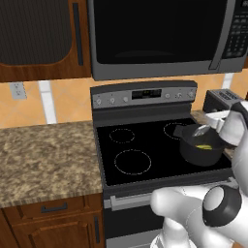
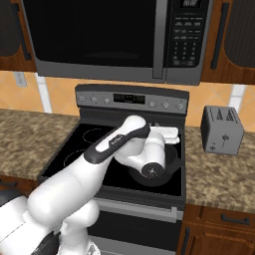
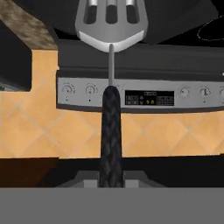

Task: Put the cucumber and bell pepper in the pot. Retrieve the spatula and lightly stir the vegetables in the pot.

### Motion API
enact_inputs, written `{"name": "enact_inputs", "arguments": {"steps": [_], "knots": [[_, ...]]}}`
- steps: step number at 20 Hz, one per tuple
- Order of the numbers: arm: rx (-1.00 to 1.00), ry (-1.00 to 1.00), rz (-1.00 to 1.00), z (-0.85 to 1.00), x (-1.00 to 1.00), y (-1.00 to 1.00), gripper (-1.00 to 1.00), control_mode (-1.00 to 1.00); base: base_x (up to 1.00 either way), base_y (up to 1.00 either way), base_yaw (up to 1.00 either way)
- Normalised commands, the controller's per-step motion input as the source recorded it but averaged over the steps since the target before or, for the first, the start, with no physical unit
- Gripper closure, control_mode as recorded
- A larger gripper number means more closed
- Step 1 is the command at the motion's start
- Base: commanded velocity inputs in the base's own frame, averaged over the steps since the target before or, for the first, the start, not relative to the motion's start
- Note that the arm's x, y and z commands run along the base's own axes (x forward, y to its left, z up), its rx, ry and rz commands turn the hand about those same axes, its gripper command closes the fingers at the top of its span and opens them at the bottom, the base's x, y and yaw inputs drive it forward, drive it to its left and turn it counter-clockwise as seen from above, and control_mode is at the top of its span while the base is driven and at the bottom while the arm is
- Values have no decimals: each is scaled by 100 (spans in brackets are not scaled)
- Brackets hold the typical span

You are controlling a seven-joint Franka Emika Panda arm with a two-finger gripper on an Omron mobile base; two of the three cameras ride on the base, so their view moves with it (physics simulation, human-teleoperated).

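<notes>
Hand view shows the spatula [image 3: 110, 26] gripped by its dark textured handle between the end effector's [image 3: 110, 180] two fingertips, clenched tight on it. Its silver slotted head points away from the camera toward the dark stove surface, with the range's control panel [image 3: 144, 92] and its small display running across the frame behind the handle, upside down relative to the room.

From the left base view, the pot [image 1: 201, 147] sits on the right front part of the black stove top [image 1: 145, 150], a squat dark round vessel. Inside it a patch of yellow-green is visible, the cucumber [image 1: 204, 147]; the bell pepper cannot be made out. The spatula's pale head hangs just above the pot's rim, where the white wrist comes in from the right.

From the right base view, the arm's elbow and forearm cover most of the pot [image 2: 172, 162], leaving only a dark edge at its right side.

Around the stove, a speckled brown counter [image 1: 43, 155] extends to the left, and a grey toaster [image 2: 221, 129] stands on the counter to the right. A dark microwave [image 1: 160, 36] hangs above the range.
</notes>
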Motion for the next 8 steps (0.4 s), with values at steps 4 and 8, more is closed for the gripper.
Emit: {"name": "enact_inputs", "arguments": {"steps": [4,8], "knots": [[3,23,-23,34,-19,-16,100,-100,0,0,0],[0,54,-27,-13,-6,-26,100,-100,0,0,0]]}}
